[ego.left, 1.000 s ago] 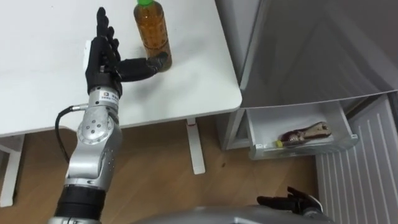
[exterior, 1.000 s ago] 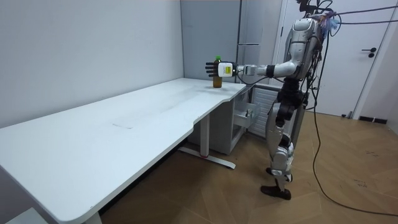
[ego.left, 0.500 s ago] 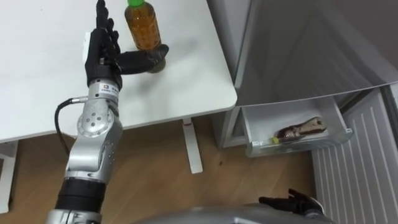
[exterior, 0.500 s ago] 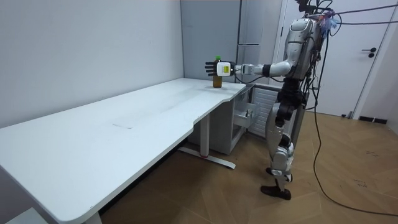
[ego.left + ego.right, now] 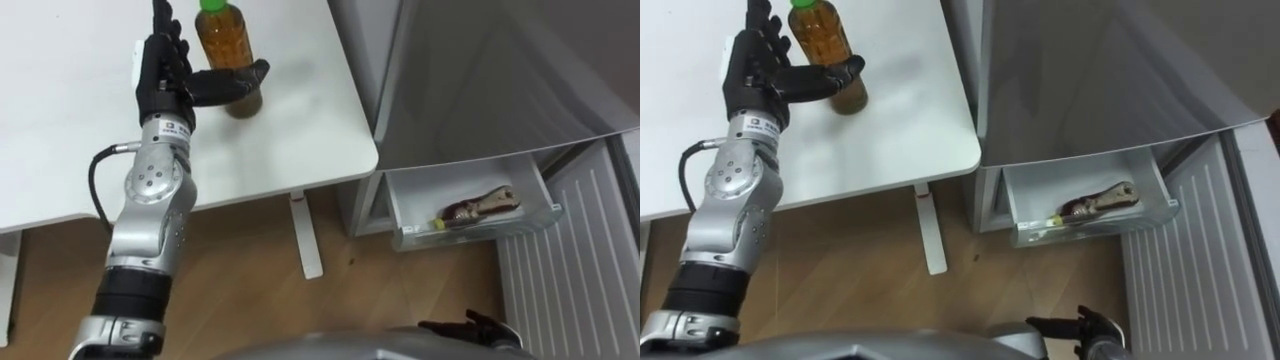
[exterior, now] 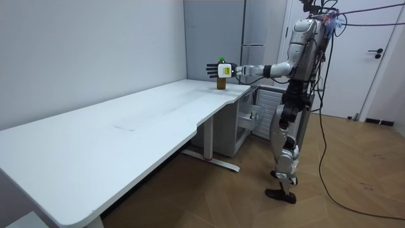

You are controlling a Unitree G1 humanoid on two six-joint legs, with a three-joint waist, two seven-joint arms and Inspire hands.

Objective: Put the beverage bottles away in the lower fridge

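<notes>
drawer (image 5: 500,226), perhaps food (image 5: 478,206) inside, beside desk (image 5: 300,130)

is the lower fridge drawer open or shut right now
Open. The drawer stands pulled out from the fridge, and the eye views look straight down into it, where one packaged item lies.

Amber bottle (image 5: 226,42) with green cap (image 5: 212,4); white table (image 5: 60,130); black left hand (image 5: 160,75)

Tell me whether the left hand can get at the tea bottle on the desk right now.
Probably yes. The left hand is right beside the bottle on the white desk, fingers straight, thumb reaching across the bottle's lower front. Nothing stands between them.
</notes>
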